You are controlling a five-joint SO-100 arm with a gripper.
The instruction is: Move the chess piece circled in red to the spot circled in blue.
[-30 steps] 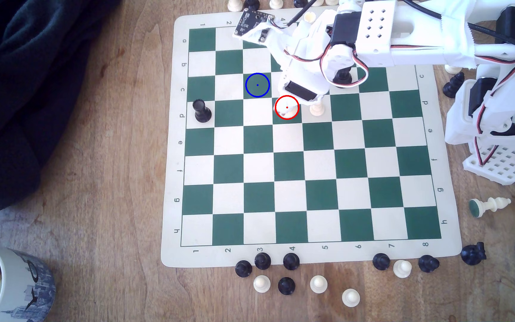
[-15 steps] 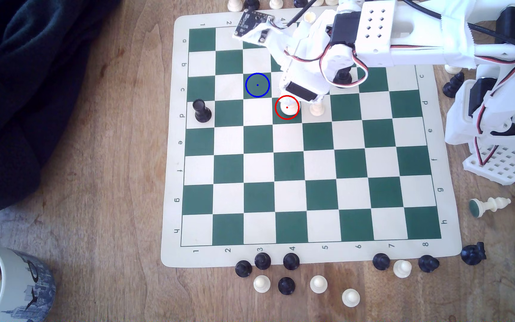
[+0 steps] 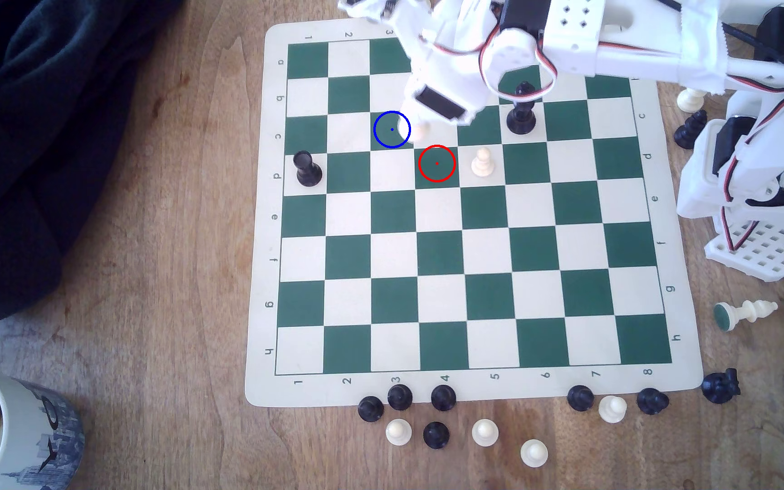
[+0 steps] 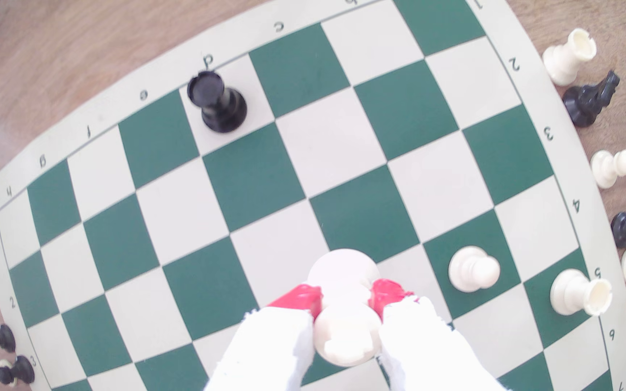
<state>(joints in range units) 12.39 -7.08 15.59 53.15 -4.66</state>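
The cream-white chess piece point(image 3: 412, 132) hangs under the white arm, its base overlapping the right edge of the blue-circled spot point(image 3: 392, 129), a dark green square. My gripper point(image 3: 420, 123) is shut on it. In the wrist view the red fingertips point(image 4: 304, 299) clamp the chess piece point(image 4: 343, 269) at its slim upper part, with the wide round base showing beyond them. The red-circled square point(image 3: 437, 163) is bare.
A white pawn point(image 3: 482, 162) stands right of the red circle in the exterior view. A black piece point(image 3: 520, 110) stands behind it and a black rook point(image 3: 307, 168) at the board's left edge. Loose pieces point(image 3: 437, 433) line the front. A mug point(image 3: 3, 433) sits front-left.
My gripper has carried the chess piece off the red-circled square, up and to the exterior view's left, toward the blue circle. The arm has risen and swung back.
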